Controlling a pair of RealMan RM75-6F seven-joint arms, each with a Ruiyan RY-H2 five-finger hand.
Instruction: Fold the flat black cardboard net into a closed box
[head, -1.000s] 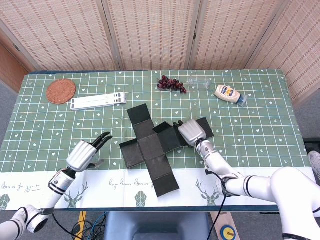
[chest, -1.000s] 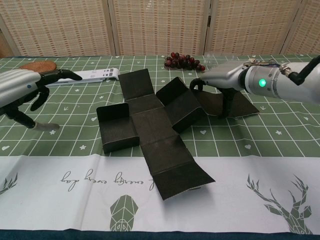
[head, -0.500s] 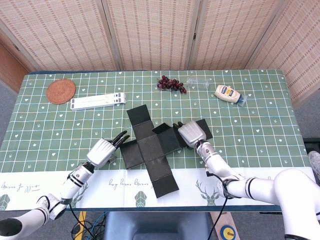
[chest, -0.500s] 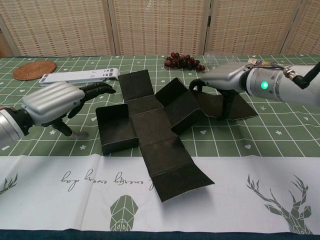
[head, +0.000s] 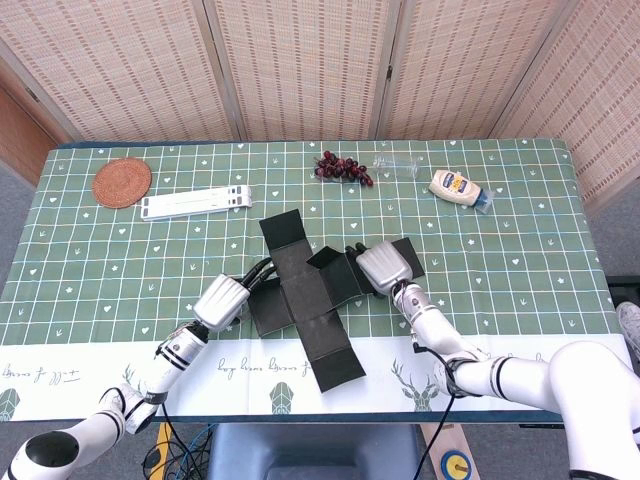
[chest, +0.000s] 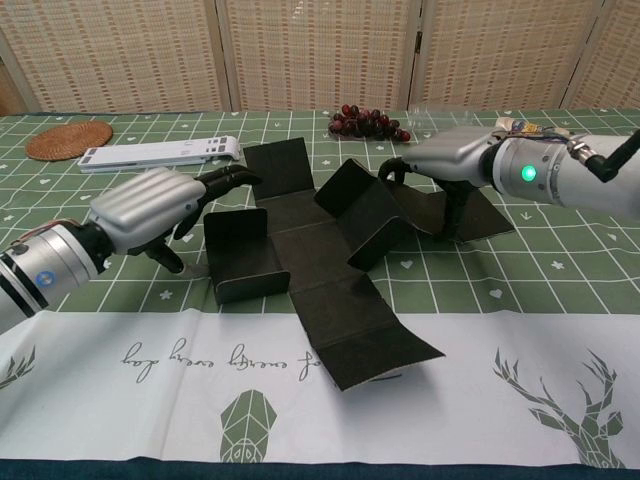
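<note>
Cardboard net (head: 305, 300) btwn left robot hand (head: 222, 298); right robot hand (head: 381, 267)

The cardboard net (head: 305, 296) is black. The surface (head: 520, 240) wears a green cloth with white grid lines and small white shapes, and a white strip with green deer along the front edge. Both hands, left hand (head: 222, 299) and right hand (head: 383, 267), are silver with black fingers. The grapes (head: 342, 167) are dark red. The round mat (head: 122, 182) is brown. The long tray (head: 197, 203) is white.
</note>
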